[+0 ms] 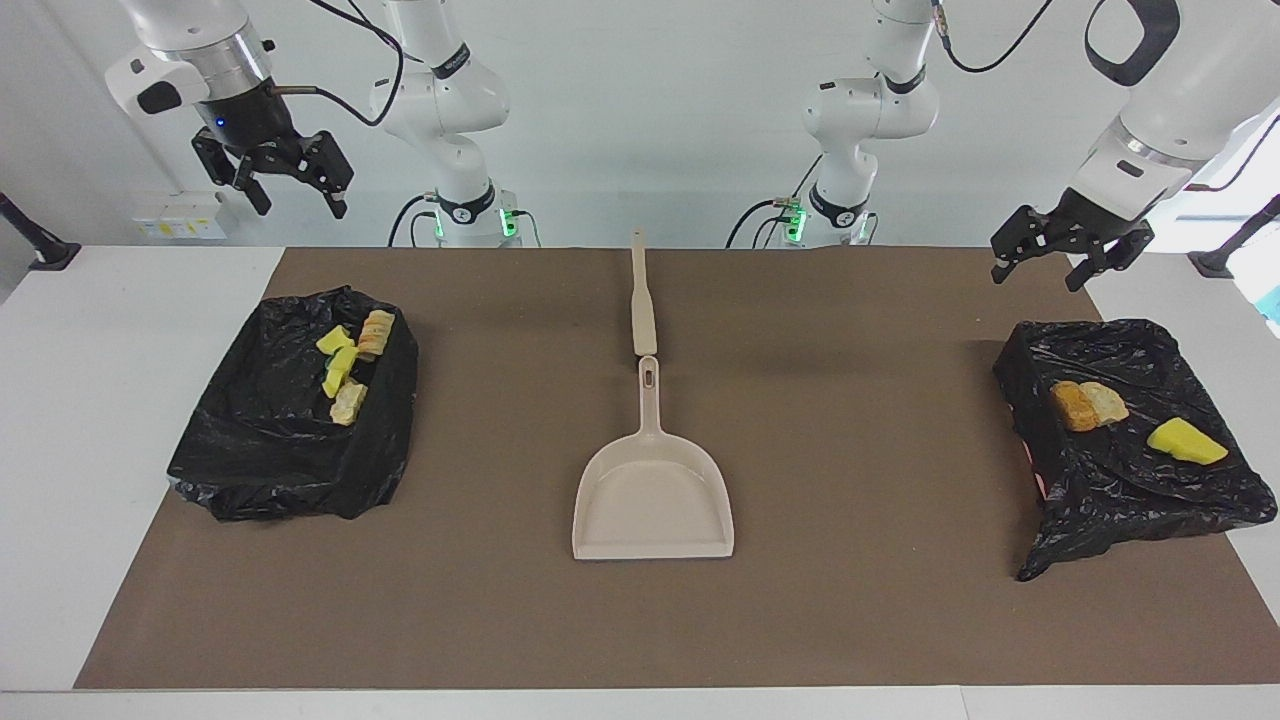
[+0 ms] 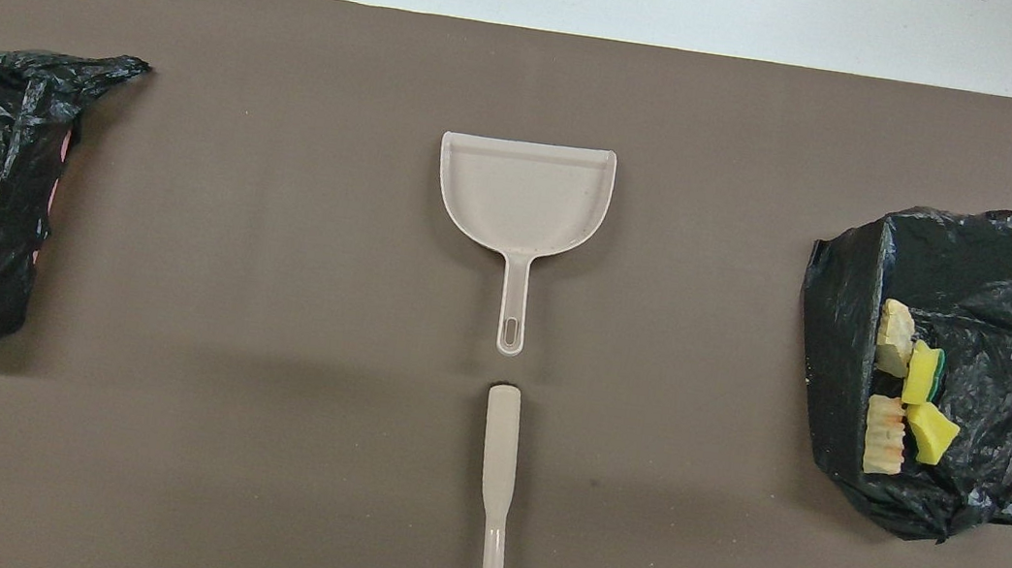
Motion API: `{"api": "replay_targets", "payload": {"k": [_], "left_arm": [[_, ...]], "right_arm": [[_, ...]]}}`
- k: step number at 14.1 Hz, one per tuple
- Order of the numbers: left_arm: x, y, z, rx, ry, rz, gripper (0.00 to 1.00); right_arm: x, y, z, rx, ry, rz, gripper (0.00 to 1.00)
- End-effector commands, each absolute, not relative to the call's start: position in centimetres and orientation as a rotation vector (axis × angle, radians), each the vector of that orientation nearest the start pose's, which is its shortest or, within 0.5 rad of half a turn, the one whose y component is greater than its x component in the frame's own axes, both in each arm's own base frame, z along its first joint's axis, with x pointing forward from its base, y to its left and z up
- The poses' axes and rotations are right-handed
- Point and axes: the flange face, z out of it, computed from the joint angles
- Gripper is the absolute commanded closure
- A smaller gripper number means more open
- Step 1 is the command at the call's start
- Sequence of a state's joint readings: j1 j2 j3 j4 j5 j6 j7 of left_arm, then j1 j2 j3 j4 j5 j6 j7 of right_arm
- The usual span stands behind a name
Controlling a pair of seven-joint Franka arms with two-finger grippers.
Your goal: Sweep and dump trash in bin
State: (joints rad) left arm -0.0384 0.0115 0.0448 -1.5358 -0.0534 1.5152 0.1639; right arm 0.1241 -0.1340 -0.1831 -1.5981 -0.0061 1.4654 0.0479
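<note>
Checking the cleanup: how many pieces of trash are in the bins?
7: four in the bin at the right arm's end, three in the bin at the left arm's end; more may be hidden.

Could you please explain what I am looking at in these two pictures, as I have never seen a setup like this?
These are two white robot arms at a table, photographed at one moment from two cameras. One camera faces the robots from across the table; the other looks steeply down from above their own end, so the sides are swapped between views.

On the brown mat lie a beige dustpan and, nearer to the robots, a beige brush handle. At each end of the table sits a bin lined with a black bag, holding yellow foam and bread-like trash.

The left gripper and the right gripper both hang open in the air, holding nothing.
</note>
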Motion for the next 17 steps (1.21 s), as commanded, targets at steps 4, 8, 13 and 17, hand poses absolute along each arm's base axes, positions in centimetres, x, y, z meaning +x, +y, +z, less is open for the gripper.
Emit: {"api": "replay_targets", "payload": {"k": [4,8,13,17], "left_arm": [[53.17,-0.30,62.33,-3.157,0.248,0.065,0.00],[53.22,-0.34,62.39,-3.151,0.262,0.063,0.00],[53.14,-1.09,62.27,-3.140,0.290,0.076,0.00],[53.11,-1.01,62.36,-3.140,0.290,0.071,0.00]], "right_arm": [[49.79,-3.74,67.03,-3.130,0.117,-0.025,0.00],[49.75,-4.04,67.02,-3.130,0.127,-0.023,0.00],[49.75,-3.97,67.00,-3.130,0.124,-0.021,0.00],[49.77,-3.89,66.95,-3.130,0.122,-0.021,0.00]]}}
